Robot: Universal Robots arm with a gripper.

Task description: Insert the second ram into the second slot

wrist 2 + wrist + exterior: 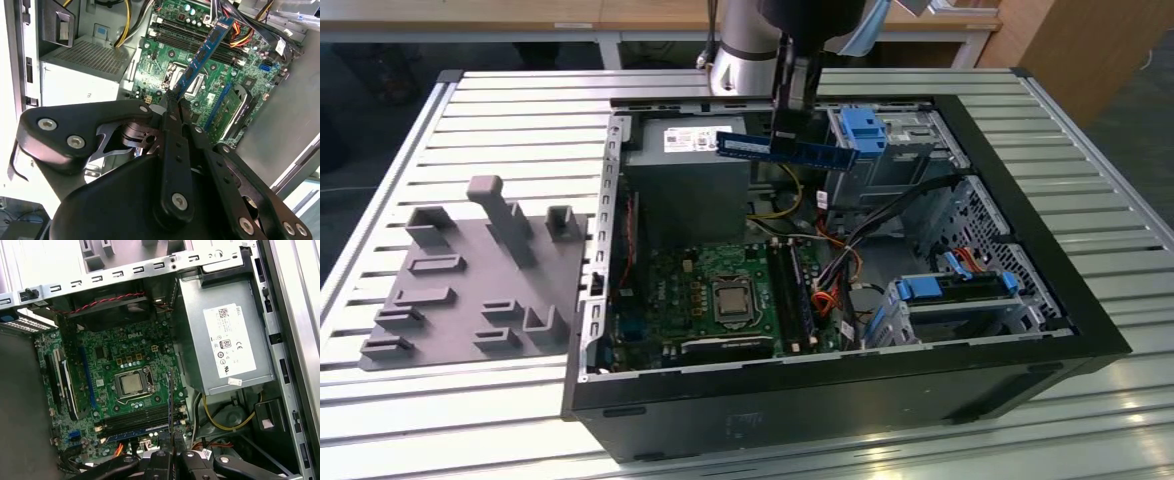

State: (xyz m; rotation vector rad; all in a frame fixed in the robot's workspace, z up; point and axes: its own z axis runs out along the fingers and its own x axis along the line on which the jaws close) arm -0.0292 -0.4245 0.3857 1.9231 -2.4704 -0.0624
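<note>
One second ram (827, 153) | tool (787, 140) clamped on it | long axis roughly level, above case (827, 385)

Place: a robotics lab or workshop, by the look of it
Bench: slatted metal table (520, 120)
On it: opened computer case (854, 410), grey fixture block (467, 290)
Behind: robot arm (750, 45)

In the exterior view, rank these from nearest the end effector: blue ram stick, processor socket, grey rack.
1. blue ram stick, gripped in the end effector.
2. processor socket, down inside the case.
3. grey rack, outside, exterior view's left.
</note>
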